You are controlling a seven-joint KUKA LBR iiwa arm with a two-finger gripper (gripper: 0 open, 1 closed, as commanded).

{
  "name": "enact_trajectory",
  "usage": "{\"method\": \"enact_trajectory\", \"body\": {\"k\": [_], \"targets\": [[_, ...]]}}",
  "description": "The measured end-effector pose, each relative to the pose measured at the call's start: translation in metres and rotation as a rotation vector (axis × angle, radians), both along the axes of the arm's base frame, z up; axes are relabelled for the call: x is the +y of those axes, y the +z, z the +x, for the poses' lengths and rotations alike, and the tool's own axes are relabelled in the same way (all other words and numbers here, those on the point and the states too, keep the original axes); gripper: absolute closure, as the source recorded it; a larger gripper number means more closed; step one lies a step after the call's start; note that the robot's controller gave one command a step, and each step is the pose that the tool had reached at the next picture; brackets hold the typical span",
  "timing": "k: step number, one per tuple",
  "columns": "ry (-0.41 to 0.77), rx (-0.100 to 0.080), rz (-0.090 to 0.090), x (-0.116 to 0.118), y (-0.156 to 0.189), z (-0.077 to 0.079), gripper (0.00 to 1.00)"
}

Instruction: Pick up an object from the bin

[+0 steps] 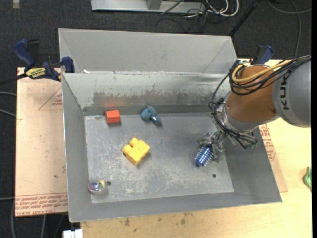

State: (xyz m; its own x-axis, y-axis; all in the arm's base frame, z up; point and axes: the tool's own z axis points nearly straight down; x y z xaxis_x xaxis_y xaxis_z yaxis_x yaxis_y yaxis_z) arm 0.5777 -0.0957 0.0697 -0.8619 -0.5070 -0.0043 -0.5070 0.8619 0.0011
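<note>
Blue ribbed spiral piece (pixel 202 156) on right of bin (pixel 148 58) floor | tool (pixel 211 147) right at its upper end | apart or clamped: cannot tell

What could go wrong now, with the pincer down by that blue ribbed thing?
The blue ribbed thing lies just beside the pincer, so a slight miss might push it away rather than grip it. Both sit close to the bin's sloping right wall, which the arm could bump.
</note>
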Motion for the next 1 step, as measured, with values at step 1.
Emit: {"method": "enact_trajectory", "body": {"k": [1], "targets": [[0.020, -0.005, -0.004, -0.0207, 0.1820, -0.0229, 1.00]]}}
